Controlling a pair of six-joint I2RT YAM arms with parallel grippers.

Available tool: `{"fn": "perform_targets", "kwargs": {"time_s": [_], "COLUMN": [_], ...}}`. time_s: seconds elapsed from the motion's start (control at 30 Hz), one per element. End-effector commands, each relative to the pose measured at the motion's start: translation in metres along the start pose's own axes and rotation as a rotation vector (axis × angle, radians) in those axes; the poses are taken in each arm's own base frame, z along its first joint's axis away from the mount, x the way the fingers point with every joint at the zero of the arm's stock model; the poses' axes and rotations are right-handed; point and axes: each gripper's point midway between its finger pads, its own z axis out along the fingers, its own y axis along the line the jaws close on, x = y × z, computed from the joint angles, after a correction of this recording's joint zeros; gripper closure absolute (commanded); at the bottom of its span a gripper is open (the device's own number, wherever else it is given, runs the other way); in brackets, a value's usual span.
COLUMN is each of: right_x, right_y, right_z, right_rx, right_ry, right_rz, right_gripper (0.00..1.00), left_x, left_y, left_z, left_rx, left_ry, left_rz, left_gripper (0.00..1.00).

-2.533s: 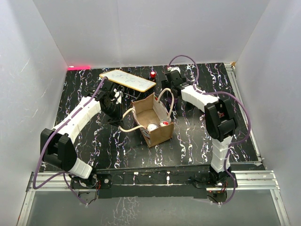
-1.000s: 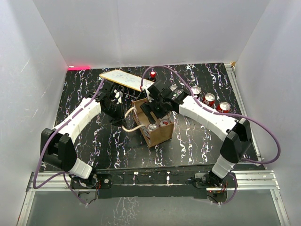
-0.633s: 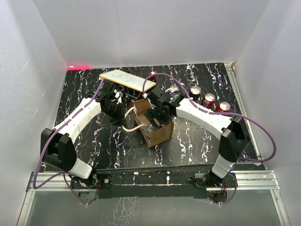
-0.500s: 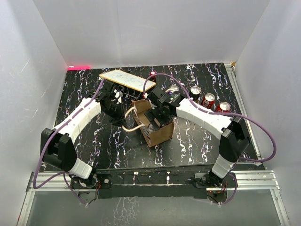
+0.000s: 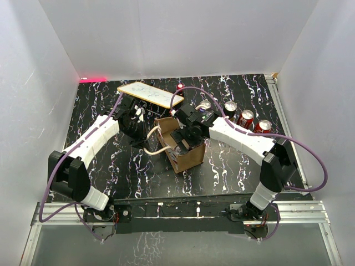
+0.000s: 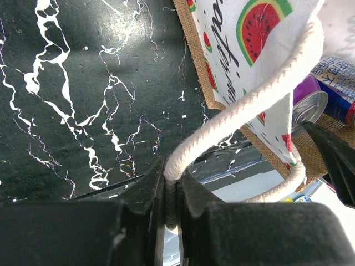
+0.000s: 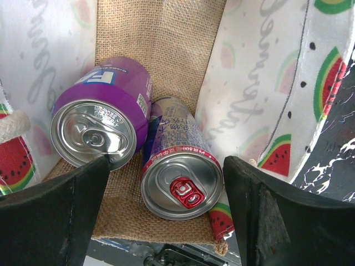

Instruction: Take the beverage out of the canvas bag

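Now right gripper [image 7: 166, 213] — jaws apart — should centre on the red-tabbed can [image 7: 180, 177], clear of the purple can [image 7: 102, 127], while left gripper [image 6: 171, 200] clamps the rope handle [image 6: 244, 105].

Cursive script on the canvas bag [image 6: 222, 33] (partly hidden) is unreadable.

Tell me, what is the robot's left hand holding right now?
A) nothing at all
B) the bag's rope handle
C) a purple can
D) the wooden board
B: in the left wrist view the bag's cream rope handle runs down into the shut left hand and is pinched there.
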Motion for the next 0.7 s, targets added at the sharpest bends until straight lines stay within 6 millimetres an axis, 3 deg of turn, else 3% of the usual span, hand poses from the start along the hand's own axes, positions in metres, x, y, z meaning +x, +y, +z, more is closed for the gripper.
{"fn": "perform_targets", "kwargs": {"time_s": [0.0, 0.27, 0.47, 0.67], "right_x": [0.023, -0.015, -0.005, 0.011], "right_y": [-0.014, -0.013, -0.020, -0.026], "right_z": [0.010, -0.027, -0.031, -0.023], "right_rx": [0.069, 0.056, 0.077, 0.106], "right_ry": [0.096, -0.026, -0.017, 0.023], "right_rz": [-0.022, -0.041, -0.029, -0.010], "right_gripper": [0.11, 0.08, 0.07, 0.23], "left_x": [0.007, 0.007, 0.005, 0.003], "left_y": [0.000, 0.000, -0.001, -0.002], "left_z": [-0.001, 0.000, 0.000, 0.003], "left_rx": [0.001, 0.001, 0.001, 0.003], "left_ry": [0.027, 0.031, 0.033, 0.038], "left_rz": [0.014, 0.014, 0.018, 0.020], "left_gripper": [1.00, 1.00, 1.00, 1.00]}}
